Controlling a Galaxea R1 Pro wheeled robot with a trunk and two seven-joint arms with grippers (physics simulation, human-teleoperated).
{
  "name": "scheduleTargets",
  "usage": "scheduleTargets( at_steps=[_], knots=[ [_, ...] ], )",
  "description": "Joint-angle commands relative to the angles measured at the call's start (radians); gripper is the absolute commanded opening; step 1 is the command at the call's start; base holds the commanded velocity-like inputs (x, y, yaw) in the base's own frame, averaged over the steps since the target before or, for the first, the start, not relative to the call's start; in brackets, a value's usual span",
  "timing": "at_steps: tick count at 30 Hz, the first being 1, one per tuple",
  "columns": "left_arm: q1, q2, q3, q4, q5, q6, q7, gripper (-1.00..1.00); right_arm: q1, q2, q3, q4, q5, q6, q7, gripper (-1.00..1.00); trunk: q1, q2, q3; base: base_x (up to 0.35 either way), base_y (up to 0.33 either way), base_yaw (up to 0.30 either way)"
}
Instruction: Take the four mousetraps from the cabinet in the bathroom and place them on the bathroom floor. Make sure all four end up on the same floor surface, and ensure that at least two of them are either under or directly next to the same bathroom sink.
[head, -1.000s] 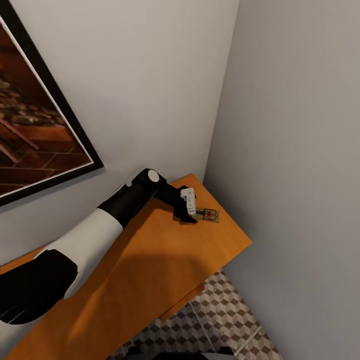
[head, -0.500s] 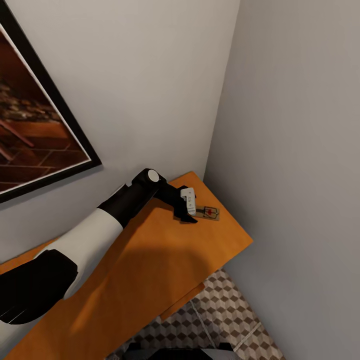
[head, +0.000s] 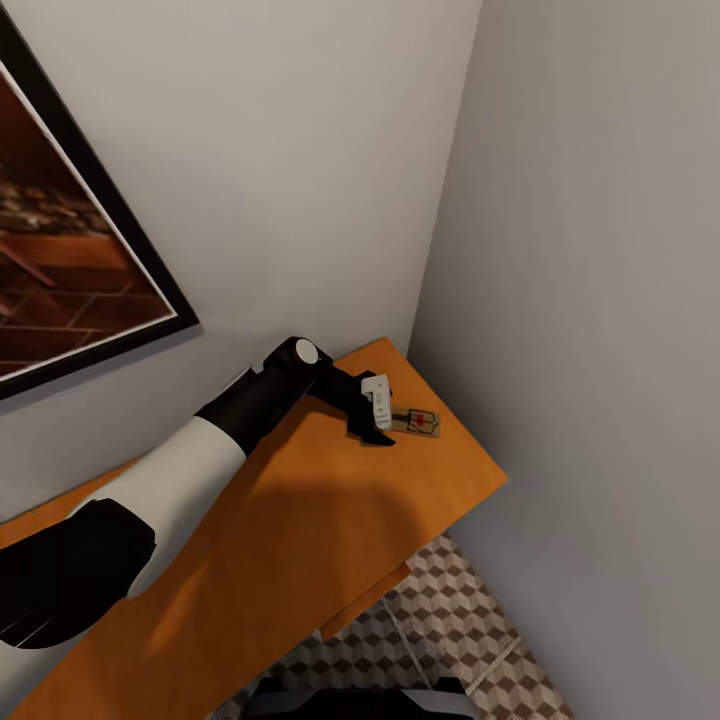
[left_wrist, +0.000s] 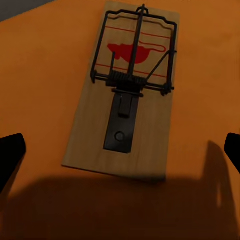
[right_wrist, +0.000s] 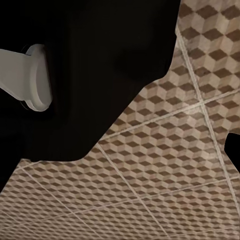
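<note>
One mousetrap (head: 420, 423), a small brown board with dark wire and a red print, lies on the orange cabinet top (head: 400, 500) near the wall corner. My left gripper (head: 380, 418) sits just short of it, low over the wood. In the left wrist view the mousetrap (left_wrist: 127, 95) lies flat just ahead of the left gripper (left_wrist: 121, 152), which is open, its black fingertips (left_wrist: 10, 152) wide apart at the picture's edges and touching nothing. My right gripper (right_wrist: 120, 152) hangs open over the cube-patterned bathroom floor (right_wrist: 165, 165), one fingertip (right_wrist: 233, 150) showing. The sink is out of view.
Two grey walls meet right behind the cabinet's end (head: 440, 200). A dark-framed picture (head: 70, 250) hangs on the left wall. Patterned floor (head: 450, 620) shows below the cabinet's edge. My own dark base (right_wrist: 75, 75) fills part of the right wrist view.
The head view has shifted slightly, sliding the framed picture left. The left arm and the mousetrap keep nearly the same places.
</note>
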Motion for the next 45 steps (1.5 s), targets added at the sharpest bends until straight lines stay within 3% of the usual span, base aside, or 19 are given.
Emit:
scheduleTargets(
  at_steps=[1,45],
  knots=[
    [-0.001,0.0,0.0,-0.001,-0.003,0.011,-0.004,1.0,0.0,0.0,-0.009,0.001,0.007,-0.003,0.004,1.0,0.0,-0.002,-0.003,0.0,0.0,0.0],
    [-0.001,0.0,-0.001,0.0,-0.009,0.013,-0.003,1.0,0.0,0.0,-0.009,0.001,0.007,-0.003,0.004,1.0,0.0,-0.002,-0.008,0.0,0.0,0.0]
  ],
)
